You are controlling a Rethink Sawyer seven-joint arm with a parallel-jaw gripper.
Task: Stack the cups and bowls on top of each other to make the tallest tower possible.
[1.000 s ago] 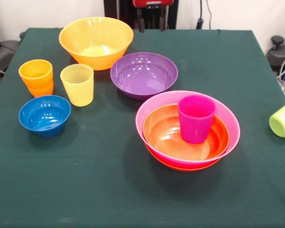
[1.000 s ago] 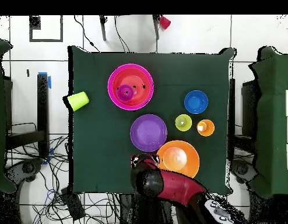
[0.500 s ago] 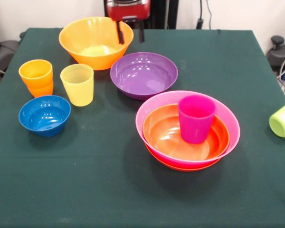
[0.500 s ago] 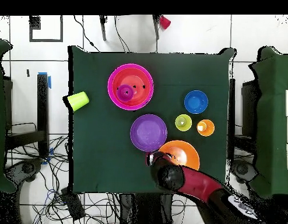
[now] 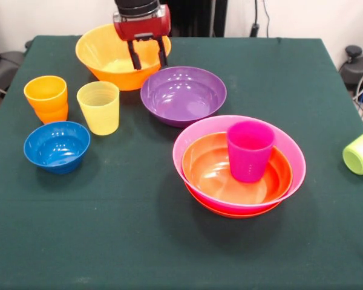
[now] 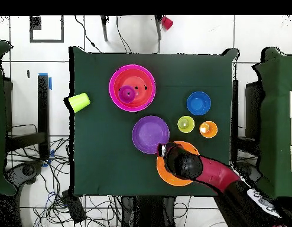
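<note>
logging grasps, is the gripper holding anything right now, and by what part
Nothing is held. The gripper hangs open over the large yellow-orange bowl, near the rim on the purple bowl's side, with empty space between its fingers.

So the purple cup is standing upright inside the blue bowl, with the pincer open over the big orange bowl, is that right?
Not quite. The purple cup stands upright in the red-orange bowl nested in the pink bowl, as the front view shows. The blue bowl is empty. The pincer is open over the big orange bowl.
</note>
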